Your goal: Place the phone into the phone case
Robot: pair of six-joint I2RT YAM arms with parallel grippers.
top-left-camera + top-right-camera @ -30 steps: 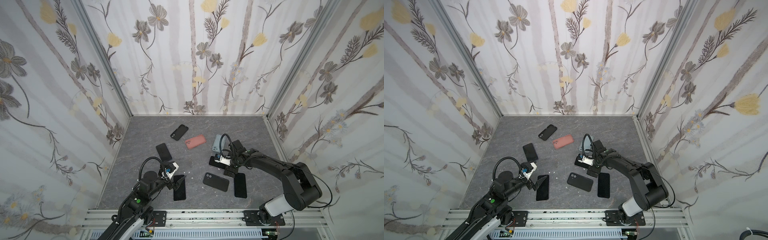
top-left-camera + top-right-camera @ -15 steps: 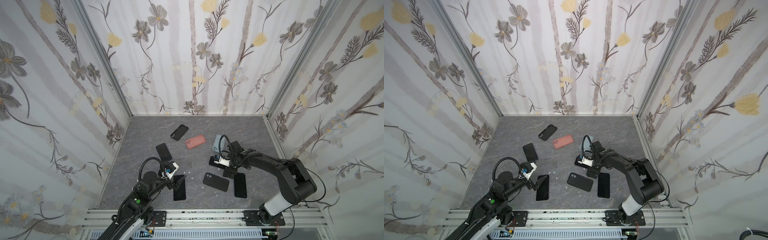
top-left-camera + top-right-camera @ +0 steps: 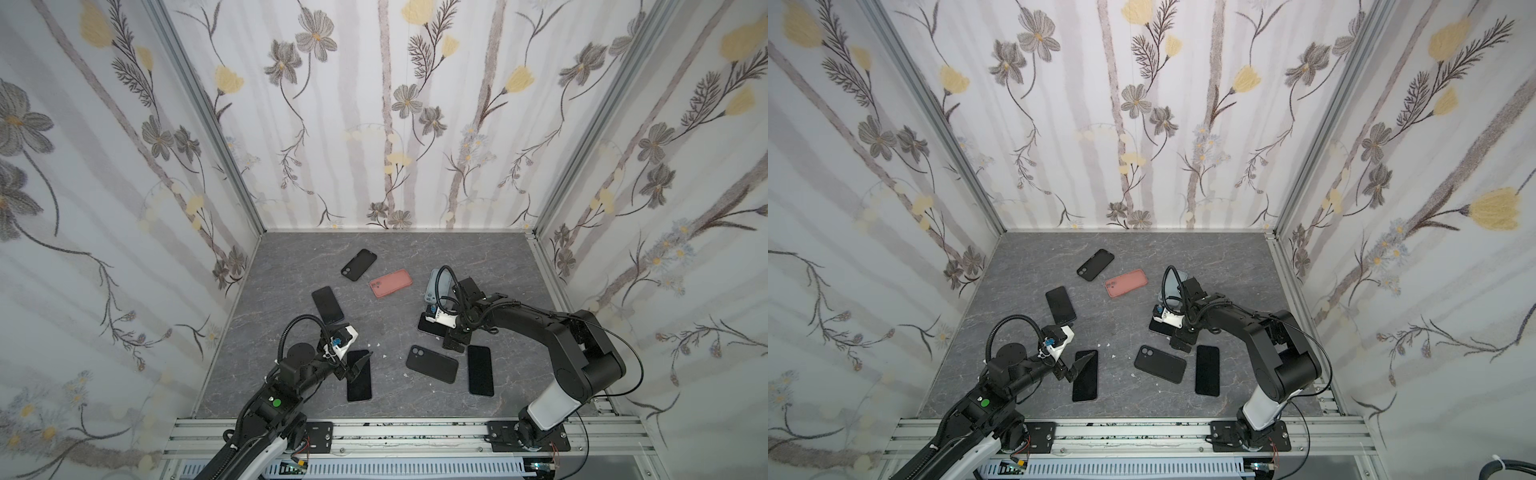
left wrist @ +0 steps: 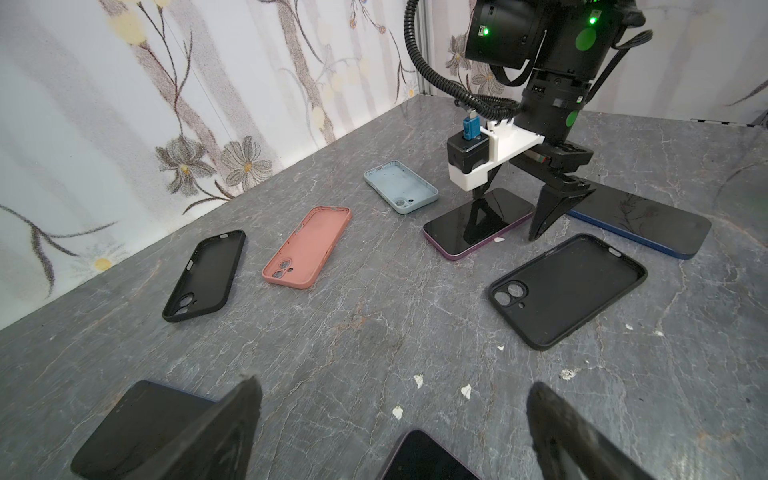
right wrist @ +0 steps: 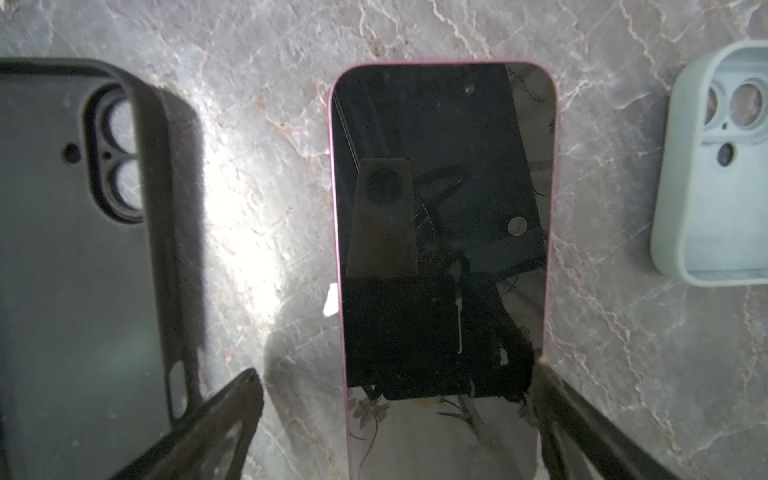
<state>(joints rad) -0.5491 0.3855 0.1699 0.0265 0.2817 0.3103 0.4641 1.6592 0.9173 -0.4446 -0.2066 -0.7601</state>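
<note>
A purple-edged phone [image 5: 440,249] lies screen up on the grey floor, partly under my right arm in both top views [image 3: 428,326] [image 3: 1158,326]. My right gripper [image 5: 397,370] [image 3: 442,328] hangs open just over it, one finger on each side of its near end and nothing gripped. An empty black phone case [image 5: 62,249] [image 3: 432,363] [image 4: 569,291] lies right beside that phone. My left gripper [image 4: 392,386] [image 3: 353,361] is open and empty above another dark phone [image 3: 359,382] [image 4: 424,457] at the front left.
A pink case [image 3: 390,282], a light blue case [image 3: 436,284] [image 5: 715,187] and a second black case [image 3: 358,264] lie further back. A black phone [image 3: 327,305] lies left, a blue-edged phone [image 3: 481,370] front right. Flowered walls close in three sides.
My right arm's elbow has shifted a little while its gripper stays over the purple-edged phone. The left arm has not moved.
</note>
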